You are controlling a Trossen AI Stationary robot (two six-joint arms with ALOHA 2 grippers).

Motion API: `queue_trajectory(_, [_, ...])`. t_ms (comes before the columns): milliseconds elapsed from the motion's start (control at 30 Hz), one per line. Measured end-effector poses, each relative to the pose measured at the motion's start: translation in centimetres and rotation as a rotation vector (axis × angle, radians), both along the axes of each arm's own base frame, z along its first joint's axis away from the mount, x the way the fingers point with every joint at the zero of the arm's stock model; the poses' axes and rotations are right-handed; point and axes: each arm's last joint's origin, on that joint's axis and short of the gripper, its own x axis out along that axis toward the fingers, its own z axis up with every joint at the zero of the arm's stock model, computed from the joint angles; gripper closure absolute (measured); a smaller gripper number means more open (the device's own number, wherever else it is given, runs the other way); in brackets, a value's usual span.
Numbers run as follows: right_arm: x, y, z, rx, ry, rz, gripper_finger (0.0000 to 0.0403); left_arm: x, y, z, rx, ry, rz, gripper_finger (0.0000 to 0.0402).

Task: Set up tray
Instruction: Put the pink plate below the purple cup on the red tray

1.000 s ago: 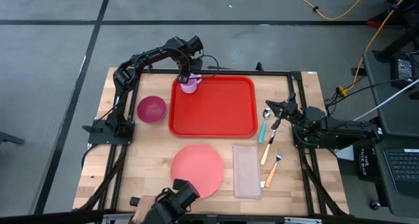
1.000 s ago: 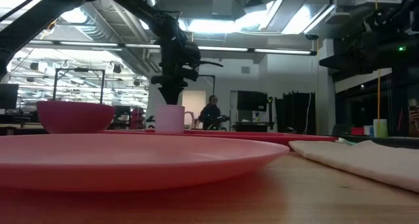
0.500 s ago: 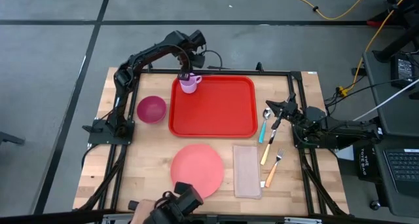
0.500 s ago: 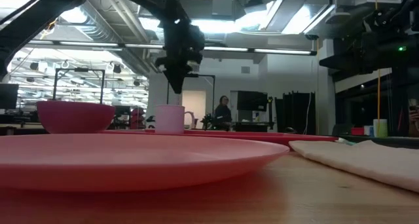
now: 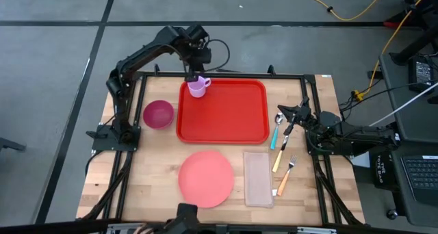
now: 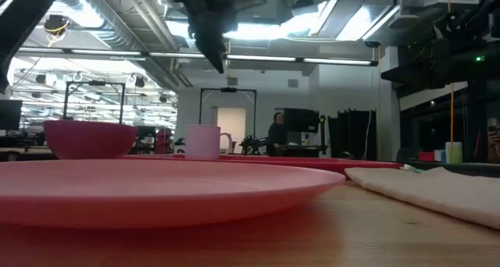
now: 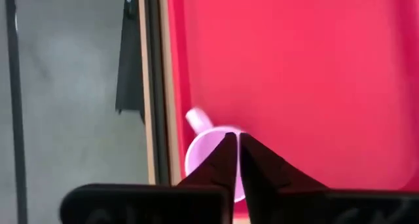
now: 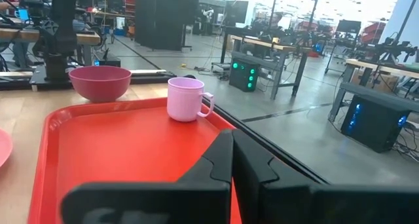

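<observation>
The red tray (image 5: 229, 114) lies at the table's middle. A lilac cup (image 5: 198, 87) stands upright on its base in the tray's far left corner, also visible as the cup (image 8: 186, 98) in the right wrist view. My left gripper (image 7: 232, 144) hangs shut and empty well above the cup (image 6: 203, 140), pointing steeply down (image 6: 219, 62). My right gripper (image 8: 232, 149) is shut and empty and rests level just off the tray's right edge (image 5: 282, 113).
A magenta bowl (image 5: 158, 114) stands left of the tray. A salmon plate (image 5: 206, 178) and a beige napkin (image 5: 258, 178) lie near the front edge. A spoon (image 5: 276, 128), a knife (image 5: 280, 155) and a fork (image 5: 286, 176) lie right of the tray.
My left gripper has risen from the cup's rim to well above it and drawn a little toward the table's far left. It has tipped less steeply, and its fingers have come together. The cup stays upright in the tray's far left corner.
</observation>
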Motion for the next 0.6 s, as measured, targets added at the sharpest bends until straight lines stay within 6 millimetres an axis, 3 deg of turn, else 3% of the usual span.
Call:
queue_trajectory(100, [0.0,0.0,0.0,0.002,-0.001,0.0,0.0393,0.0,-0.9,0.0,0.021,-0.028,-0.007,0.0398])
queue_trajectory(267, [0.0,0.1,0.0,0.004,-0.002,0.026,0.0389,-0.9,-2.5,-1.7,0.034,-0.066,0.001,0.04])
queue_trajectory(600, [0.1,0.1,0.0,0.004,-0.001,0.037,0.0389,-6.0,-7.8,-5.1,0.078,-0.256,0.09,0.0401])
